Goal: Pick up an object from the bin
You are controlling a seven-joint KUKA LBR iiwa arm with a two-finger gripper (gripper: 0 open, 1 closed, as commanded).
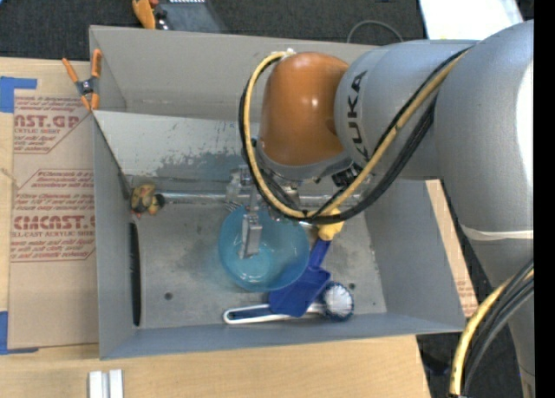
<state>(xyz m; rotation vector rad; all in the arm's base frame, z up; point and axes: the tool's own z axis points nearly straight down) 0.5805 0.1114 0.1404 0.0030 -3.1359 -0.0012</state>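
My gripper (251, 242) hangs below the orange wrist cover, in the middle of the bin. It is directly over a light blue translucent bowl (264, 259), and its tip overlaps the bowl's inside. Just right of and below the bowl lies a blue dish brush (302, 292) with a white bristle head (338, 301) and a white handle (251, 314) along the bin's front wall. A small yellow piece (328, 231) sits at the bowl's upper right edge.
A thin black stick (134, 273) lies along the left wall. A small brown thing (144, 199) rests in the left back corner, with a thin grey rod (195, 199) running right from it. The arm and its cables cover the bin's right back part.
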